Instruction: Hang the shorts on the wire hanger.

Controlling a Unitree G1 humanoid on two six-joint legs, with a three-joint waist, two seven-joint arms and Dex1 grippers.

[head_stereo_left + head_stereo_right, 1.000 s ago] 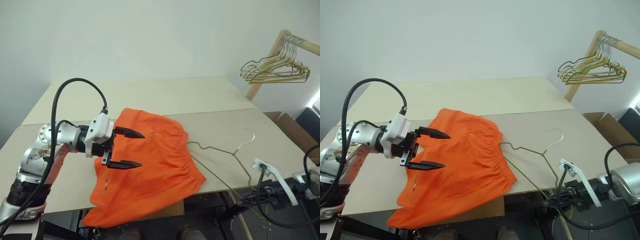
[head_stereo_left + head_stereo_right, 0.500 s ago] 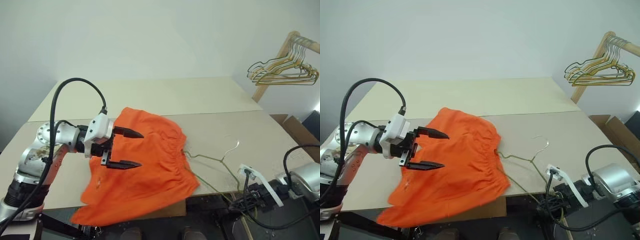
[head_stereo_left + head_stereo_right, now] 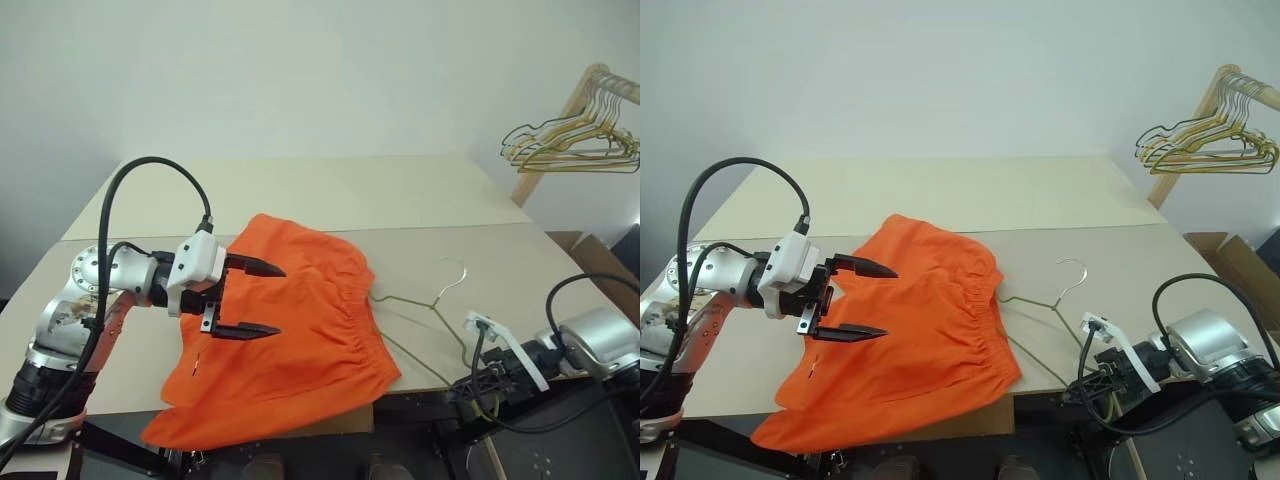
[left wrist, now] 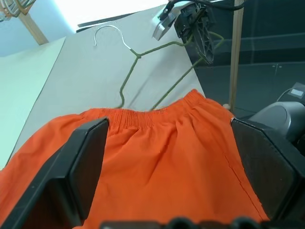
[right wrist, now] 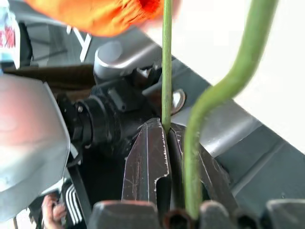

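Nearest, at about 4 o'clock below the front edge of the surface [image 3: 480, 250], the right hand [image 3: 1092, 385] is clenched on the lower bar of the wire hanger [image 3: 432, 305], whose hook has swung since a second ago to the left, its far shoulder reaching the waistband of the shorts [image 3: 290, 330]. At 9 o'clock the left hand [image 3: 255, 297] still hovers over the shorts with fingers spread, grasping nothing; the shorts' hem overhangs the front edge. Beyond lie bare surface toward 12 o'clock and, at 2 o'clock, a rail with a cluster of spare hangers [image 3: 570, 145], so threading should find ample room.
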